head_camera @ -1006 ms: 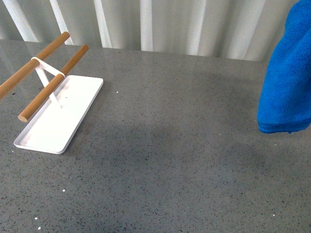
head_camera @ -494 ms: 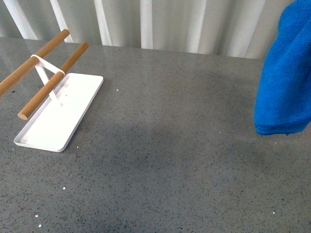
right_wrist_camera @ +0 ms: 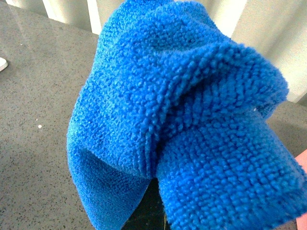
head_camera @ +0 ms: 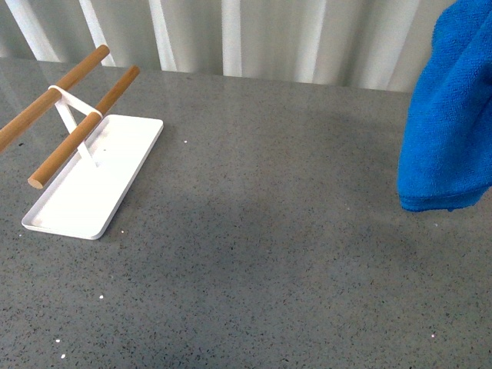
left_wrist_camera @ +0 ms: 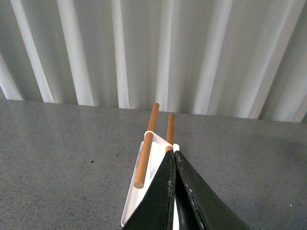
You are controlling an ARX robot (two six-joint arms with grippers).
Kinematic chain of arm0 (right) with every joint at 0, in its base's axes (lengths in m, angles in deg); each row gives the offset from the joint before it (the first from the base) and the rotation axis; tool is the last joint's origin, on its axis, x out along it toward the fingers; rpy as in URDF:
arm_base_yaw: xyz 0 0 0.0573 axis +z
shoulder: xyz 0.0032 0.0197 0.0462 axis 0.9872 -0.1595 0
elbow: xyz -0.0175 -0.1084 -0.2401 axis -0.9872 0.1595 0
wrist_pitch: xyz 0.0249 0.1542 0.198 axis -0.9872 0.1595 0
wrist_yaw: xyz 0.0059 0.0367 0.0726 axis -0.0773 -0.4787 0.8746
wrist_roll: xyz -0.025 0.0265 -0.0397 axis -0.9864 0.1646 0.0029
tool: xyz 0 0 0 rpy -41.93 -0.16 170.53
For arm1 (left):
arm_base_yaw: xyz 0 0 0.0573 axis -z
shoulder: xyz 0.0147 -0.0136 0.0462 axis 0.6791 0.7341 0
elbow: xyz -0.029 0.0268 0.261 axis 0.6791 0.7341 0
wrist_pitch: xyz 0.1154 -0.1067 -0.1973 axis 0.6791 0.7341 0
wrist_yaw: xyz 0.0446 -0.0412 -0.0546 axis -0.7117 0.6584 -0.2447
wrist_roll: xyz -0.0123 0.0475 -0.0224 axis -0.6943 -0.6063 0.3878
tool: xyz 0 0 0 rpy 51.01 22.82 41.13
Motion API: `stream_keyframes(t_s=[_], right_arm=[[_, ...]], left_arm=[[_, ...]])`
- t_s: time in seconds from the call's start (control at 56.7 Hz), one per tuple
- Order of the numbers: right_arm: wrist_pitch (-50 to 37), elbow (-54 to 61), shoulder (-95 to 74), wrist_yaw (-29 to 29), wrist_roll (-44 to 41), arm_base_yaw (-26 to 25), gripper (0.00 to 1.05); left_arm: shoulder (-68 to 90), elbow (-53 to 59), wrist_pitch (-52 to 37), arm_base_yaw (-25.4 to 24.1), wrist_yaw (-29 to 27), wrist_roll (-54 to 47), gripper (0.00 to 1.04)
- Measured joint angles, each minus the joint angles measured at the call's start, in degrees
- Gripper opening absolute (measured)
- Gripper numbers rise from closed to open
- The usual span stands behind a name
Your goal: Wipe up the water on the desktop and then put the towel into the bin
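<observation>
Right gripper, buried in blue folds, evidently grips the towel (head_camera: 450, 115), which hangs lengthwise downward above the right edge of the desktop (head_camera: 269, 231), while the left gripper (left_wrist_camera: 173, 157), pinched shut and empty, points at the tray (head_camera: 92, 192) near the left edge.

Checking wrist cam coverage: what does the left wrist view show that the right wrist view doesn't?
Only left wrist: the shut black left gripper and two round wooden rods. Only right wrist: the bright blue fuzzy towel, filling most of the picture. Both: the dark-grey speckled desktop and the white ribbed wall behind it.
</observation>
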Motion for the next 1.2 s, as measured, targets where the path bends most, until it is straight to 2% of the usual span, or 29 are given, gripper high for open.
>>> stream_keyframes(t_s=[0.37,0.476,0.812,1.023,1.059,1.147,1.2], right_arm=[[1.1,-0.3,-0.3,-1.1,-0.2,0.7,0.03],[1.4,-0.6,-0.5,-1.4,-0.2,1.0,0.03],[5.0,-2.5,-1.4,-4.6,0.4,1.7,0.03],[15.9,-8.7,-5.4,-10.1,5.2,2.3,0.03],[18.4,-10.0,-6.3,-10.4,6.7,2.3,0.03],[26.7,-14.2,-10.1,-10.1,12.9,2.3,0.03],[29.0,-15.5,-12.5,-9.6,15.2,2.2,0.03]], left_arm=[[-7.2,0.0,7.2,0.0,0.0,0.0,0.04],[-14.9,0.0,16.8,0.0,0.0,0.0,0.04],[-17.0,0.0,17.4,0.0,0.0,0.0,0.04],[-17.0,0.0,17.4,0.0,0.0,0.0,0.36],[-17.0,0.0,17.4,0.0,0.0,0.0,0.42],[-17.0,0.0,17.4,0.0,0.0,0.0,0.63],[-17.0,0.0,17.4,0.0,0.0,0.0,0.71]])
